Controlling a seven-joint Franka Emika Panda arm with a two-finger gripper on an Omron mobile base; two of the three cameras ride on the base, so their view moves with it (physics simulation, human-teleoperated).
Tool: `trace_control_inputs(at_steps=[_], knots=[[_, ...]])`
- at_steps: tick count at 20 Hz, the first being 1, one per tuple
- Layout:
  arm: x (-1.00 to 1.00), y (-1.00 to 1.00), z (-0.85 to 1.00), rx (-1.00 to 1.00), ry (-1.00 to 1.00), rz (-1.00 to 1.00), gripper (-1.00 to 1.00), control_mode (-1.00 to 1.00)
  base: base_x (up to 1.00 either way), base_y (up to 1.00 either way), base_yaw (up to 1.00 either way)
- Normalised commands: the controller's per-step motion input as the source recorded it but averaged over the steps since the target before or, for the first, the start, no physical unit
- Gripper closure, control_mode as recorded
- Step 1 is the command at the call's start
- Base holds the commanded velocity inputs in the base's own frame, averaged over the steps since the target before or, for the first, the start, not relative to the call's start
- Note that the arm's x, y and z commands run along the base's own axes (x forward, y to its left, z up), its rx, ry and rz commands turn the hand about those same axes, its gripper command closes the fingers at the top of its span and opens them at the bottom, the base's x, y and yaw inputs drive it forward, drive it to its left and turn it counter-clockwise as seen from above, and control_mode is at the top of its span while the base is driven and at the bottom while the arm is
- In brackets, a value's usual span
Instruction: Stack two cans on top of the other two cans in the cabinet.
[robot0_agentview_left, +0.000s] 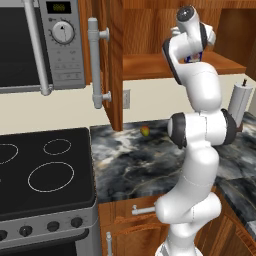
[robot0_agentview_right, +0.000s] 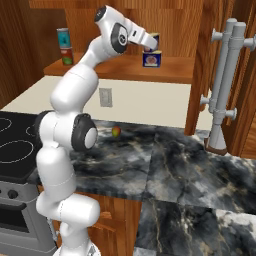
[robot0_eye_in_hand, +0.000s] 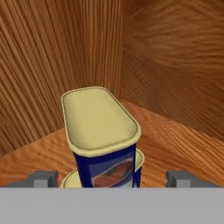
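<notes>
Inside the brown wood-grain cabinet (robot0_agentview_right: 120, 70), a blue can with a cream lid (robot0_eye_in_hand: 103, 131) stands on top of a second blue can (robot0_agentview_right: 151, 59). The lower can's cream rim (robot0_eye_in_hand: 70, 178) shows beneath it. My gripper (robot0_eye_in_hand: 111, 178) is open around the upper can (robot0_agentview_right: 153, 39). Its fingertips (robot0_eye_in_hand: 43, 178) stand well clear on both sides and touch nothing. At the shelf's left end a teal can (robot0_agentview_right: 63, 36) sits on a red and green can (robot0_agentview_right: 66, 55). In the left base view my arm covers most of the blue cans (robot0_agentview_left: 192, 57).
The cabinet door (robot0_agentview_left: 114, 60) with its grey bar handle (robot0_agentview_left: 95, 62) hangs open left of the shelf. The other door's handle (robot0_agentview_right: 224, 85) is on the right. A microwave (robot0_agentview_left: 40, 45) is to the left; a stove (robot0_agentview_left: 45, 170), small fruit (robot0_agentview_right: 116, 131) and white bottle (robot0_agentview_left: 239, 100) lie below.
</notes>
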Motion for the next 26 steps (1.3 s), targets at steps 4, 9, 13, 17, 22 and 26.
trace_control_inputs(at_steps=[4,9,13,17,22,26], knots=[[-0.27,0.10,0.00,0.00,0.00,0.00,-1.00,-1.00,0.00,0.00,0.00],[-0.27,0.30,-0.08,0.00,0.00,0.00,-1.00,-1.00,0.00,0.00,0.00],[-0.40,0.32,-0.20,0.00,0.00,-0.02,-1.00,-1.00,0.00,0.00,0.00],[-0.55,0.27,-0.22,0.00,0.00,0.00,-1.00,-1.00,0.00,0.00,0.00],[-0.71,0.09,-0.11,0.00,0.02,0.00,-1.00,-1.00,0.00,0.00,0.00],[-0.78,0.01,-0.08,0.00,0.08,0.00,-1.00,-1.00,0.00,0.00,0.00]])
